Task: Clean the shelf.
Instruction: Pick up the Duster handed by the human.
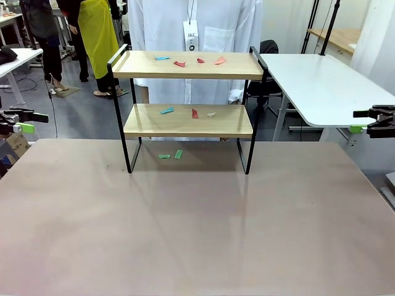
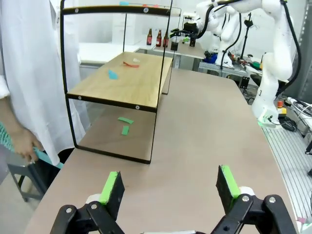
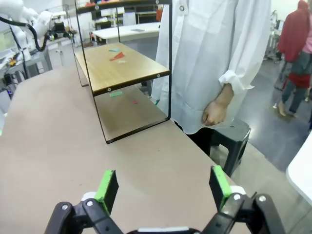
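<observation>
The shelf [image 1: 185, 65] stands at the far middle of the brown table, its two wooden boards in a black frame. Small paper scraps lie on it: blue [image 1: 162, 58], red [image 1: 179, 63] and pink [image 1: 220, 60] on the top board, blue [image 1: 166, 111], red [image 1: 195, 113] and white [image 1: 212, 114] on the lower board [image 2: 122, 83] [image 3: 122, 66]. Two green scraps [image 1: 178, 154] [image 2: 125, 120] rest on the table under it. My left gripper [image 1: 34, 121] [image 2: 169, 185] hangs open off the table's left edge. My right gripper [image 1: 361, 121] [image 3: 163, 184] hangs open off the right edge. Both hold nothing.
A person in a white coat [image 1: 197, 31] stands right behind the shelf, one hand [image 3: 214, 109] hanging at their side. A white table [image 1: 321, 86] stands at the back right, and a grey stool [image 3: 231, 134] by the person. The brown table [image 1: 197, 228] has wide bare room in front.
</observation>
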Motion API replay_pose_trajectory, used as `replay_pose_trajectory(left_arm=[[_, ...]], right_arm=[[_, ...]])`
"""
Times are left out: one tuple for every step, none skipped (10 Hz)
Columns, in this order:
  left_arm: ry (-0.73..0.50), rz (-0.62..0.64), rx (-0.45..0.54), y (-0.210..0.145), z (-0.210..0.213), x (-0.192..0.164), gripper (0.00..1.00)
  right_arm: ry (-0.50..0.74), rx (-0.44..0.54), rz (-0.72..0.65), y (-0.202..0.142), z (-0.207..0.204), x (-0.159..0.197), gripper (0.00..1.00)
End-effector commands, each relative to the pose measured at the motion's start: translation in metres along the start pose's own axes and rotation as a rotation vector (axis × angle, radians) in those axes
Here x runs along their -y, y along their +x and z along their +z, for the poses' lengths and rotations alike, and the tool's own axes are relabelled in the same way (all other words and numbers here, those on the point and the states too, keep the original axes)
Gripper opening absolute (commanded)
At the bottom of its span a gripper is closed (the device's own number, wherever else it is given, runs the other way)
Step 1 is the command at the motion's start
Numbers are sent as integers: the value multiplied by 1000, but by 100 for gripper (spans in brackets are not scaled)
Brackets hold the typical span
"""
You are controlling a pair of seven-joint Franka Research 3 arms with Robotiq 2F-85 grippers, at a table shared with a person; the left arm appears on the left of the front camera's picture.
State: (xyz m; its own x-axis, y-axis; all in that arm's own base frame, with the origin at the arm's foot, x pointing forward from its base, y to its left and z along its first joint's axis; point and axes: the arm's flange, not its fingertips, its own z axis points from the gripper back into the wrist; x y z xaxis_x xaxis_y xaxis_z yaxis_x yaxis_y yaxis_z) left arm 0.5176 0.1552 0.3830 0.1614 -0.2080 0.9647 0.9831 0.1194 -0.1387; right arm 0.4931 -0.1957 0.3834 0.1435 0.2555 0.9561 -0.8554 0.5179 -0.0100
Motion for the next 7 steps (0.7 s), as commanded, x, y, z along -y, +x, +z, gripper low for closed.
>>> replay_pose_trajectory(left_arm=[[-7, -45, 44, 2, 1, 5, 100], [-8, -62, 50, 3, 1, 3, 100], [-8, -68, 63, 4, 1, 4, 100], [-12, -83, 76, 6, 3, 6, 100], [-14, -90, 85, 6, 4, 10, 100], [-18, -98, 99, 8, 5, 10, 100], [-13, -112, 115, 9, 7, 12, 100]], right_arm=[[-4, 30, 11, 6, 4, 8, 100], [-11, 38, 14, 8, 7, 12, 100], [-13, 52, 12, 7, 9, 11, 100], [-13, 80, 14, 10, 11, 10, 100], [-13, 90, 21, 12, 13, 9, 100], [-20, 102, 28, 15, 15, 10, 100], [-20, 110, 29, 16, 15, 11, 100]])
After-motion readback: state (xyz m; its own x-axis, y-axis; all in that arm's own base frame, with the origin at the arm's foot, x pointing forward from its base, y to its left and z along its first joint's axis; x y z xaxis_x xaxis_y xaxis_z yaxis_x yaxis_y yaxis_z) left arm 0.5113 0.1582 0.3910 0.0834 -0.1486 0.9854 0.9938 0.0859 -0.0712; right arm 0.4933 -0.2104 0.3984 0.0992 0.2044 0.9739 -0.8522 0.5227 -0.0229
